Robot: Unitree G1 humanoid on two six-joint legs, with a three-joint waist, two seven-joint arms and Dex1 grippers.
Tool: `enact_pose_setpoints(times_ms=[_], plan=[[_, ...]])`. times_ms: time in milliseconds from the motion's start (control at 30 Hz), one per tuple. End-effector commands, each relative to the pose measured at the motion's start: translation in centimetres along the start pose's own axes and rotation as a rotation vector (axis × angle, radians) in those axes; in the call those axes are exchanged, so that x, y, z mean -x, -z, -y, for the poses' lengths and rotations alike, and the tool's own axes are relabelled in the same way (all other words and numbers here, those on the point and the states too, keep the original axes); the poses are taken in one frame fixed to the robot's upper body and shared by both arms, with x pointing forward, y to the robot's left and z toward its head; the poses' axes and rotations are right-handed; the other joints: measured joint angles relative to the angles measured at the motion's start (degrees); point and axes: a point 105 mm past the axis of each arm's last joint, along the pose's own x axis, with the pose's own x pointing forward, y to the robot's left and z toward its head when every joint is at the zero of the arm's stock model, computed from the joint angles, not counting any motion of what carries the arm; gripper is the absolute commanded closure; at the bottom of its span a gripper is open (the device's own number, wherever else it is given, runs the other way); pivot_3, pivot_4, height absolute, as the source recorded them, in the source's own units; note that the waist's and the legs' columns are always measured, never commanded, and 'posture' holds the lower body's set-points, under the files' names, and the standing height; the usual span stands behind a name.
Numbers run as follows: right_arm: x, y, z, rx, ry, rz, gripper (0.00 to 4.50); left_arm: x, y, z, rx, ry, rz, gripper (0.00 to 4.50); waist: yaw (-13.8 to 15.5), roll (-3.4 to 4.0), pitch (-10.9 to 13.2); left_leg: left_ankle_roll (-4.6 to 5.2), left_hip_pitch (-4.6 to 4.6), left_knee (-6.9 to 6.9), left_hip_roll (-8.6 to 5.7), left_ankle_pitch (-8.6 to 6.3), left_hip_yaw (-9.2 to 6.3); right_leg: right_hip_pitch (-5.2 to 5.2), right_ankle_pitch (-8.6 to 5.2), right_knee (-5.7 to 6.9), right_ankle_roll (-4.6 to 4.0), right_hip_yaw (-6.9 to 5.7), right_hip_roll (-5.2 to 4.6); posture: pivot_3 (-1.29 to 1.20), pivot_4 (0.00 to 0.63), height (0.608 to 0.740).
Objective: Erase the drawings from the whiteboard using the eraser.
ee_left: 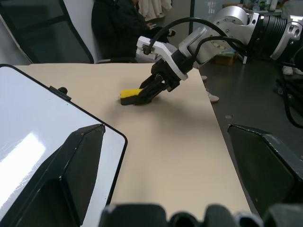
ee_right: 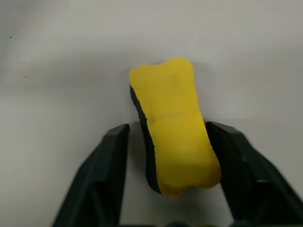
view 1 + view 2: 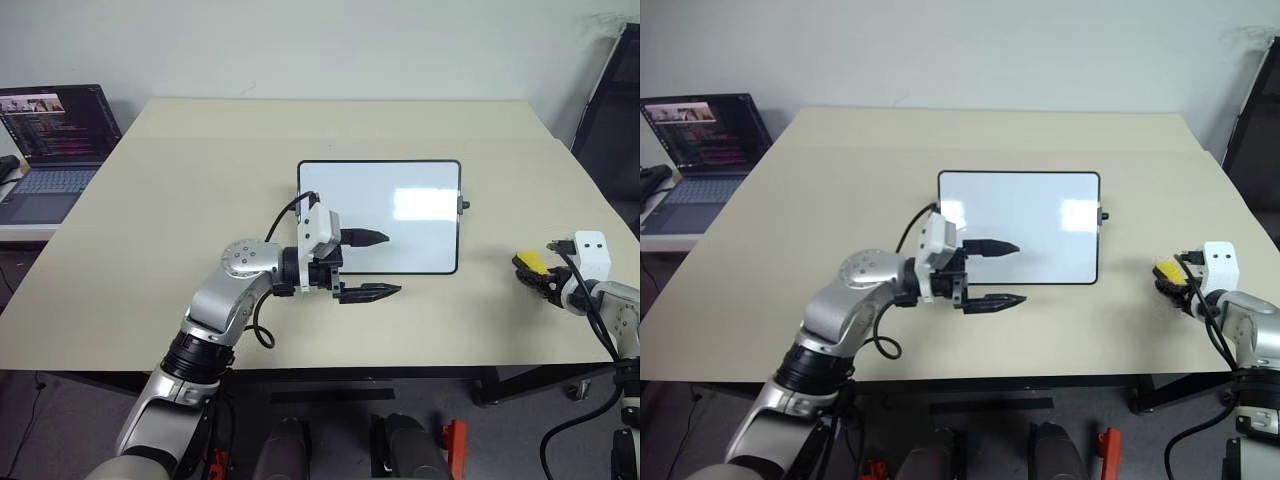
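Note:
The whiteboard point(image 3: 400, 215), white with a thin black frame, lies flat at the middle of the table. No drawings are in view on its white face, and my left gripper hides a strip near its front left corner. My left gripper point(image 3: 375, 265) is open and points sideways. One finger hovers over the board's near edge, the other over the table in front of it. The yellow eraser point(image 2: 175, 127) lies on the table at the far right. My right gripper point(image 3: 535, 275) is open, one finger on each side of the eraser, with a small gap on one side.
The beige table point(image 3: 200, 180) has bare room all around the board. An open laptop point(image 3: 55, 130) sits on a side desk at far left. A black chair point(image 3: 615, 110) stands beyond the right edge. A seated person point(image 1: 118, 28) in dark clothes shows beyond the table.

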Motion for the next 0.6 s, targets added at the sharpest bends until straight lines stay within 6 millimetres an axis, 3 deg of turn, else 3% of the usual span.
enact_pose_setpoints(times_ms=[33,67,233,333,433,533,600], plan=[[1.1,-3.1,0.3,0.045,0.008,0.09,0.23,0.7,-0.9,-0.3,-0.041,-0.033,0.018,0.0,0.0,0.0,0.0,0.0,0.0,0.0,0.0,0.0,0.0,0.0,0.0,0.0,0.0,0.0,0.0,0.0,0.15,0.74],[1.3,-3.6,0.2,0.056,0.004,0.103,0.03,0.8,-0.9,-0.4,-0.039,-0.046,0.02,0.0,0.0,0.0,0.0,0.0,0.0,0.0,0.0,0.0,0.0,0.0,0.0,0.0,0.0,0.0,0.0,0.0,0.15,0.74],[2.5,-6.1,-0.5,0.109,-0.016,0.181,0.03,2.1,-1.2,-1.3,-0.042,-0.159,0.047,0.0,-0.04,0.0,0.0,0.0,0.0,0.0,0.01,0.0,-0.01,0.0,0.0,0.0,0.0,0.0,0.0,0.0,0.15,0.74],[3.0,-7.7,-1.8,0.125,-0.052,0.273,0.03,3.9,-2.2,-3.1,-0.07,-0.359,0.116,0.0,-0.01,0.0,0.0,0.0,0.0,-0.01,0.01,0.0,-0.02,0.0,0.0,0.0,0.0,-0.01,0.0,0.0,0.15,0.74],[2.2,-7.2,-3.4,0.157,-0.07,0.383,0.03,9.1,-2.8,-6.1,-0.139,-0.744,0.159,0.0,-0.04,-0.02,-0.01,0.0,0.0,0.0,0.03,0.0,-0.04,0.0,0.01,-0.01,0.02,-0.02,0.0,0.0,0.15,0.74],[1.8,-6.7,-4.0,0.126,-0.079,0.485,0.03,12.0,-2.1,-6.9,-0.111,-0.902,0.172,0.0,0.03,-0.02,-0.01,0.0,0.03,-0.01,0.06,0.0,-0.04,0.02,0.01,0.01,0.02,-0.02,0.05,0.0,0.15,0.74],[1.3,-5.6,-4.4,0.062,-0.094,0.545,0.03,14.3,-0.5,-7.5,-0.116,-1.018,0.137,0.0,0.16,-0.01,-0.01,0.0,0.01,0.0,0.03,0.0,-0.02,0.0,0.02,0.01,0.04,-0.01,0.02,0.0,0.15,0.74]])
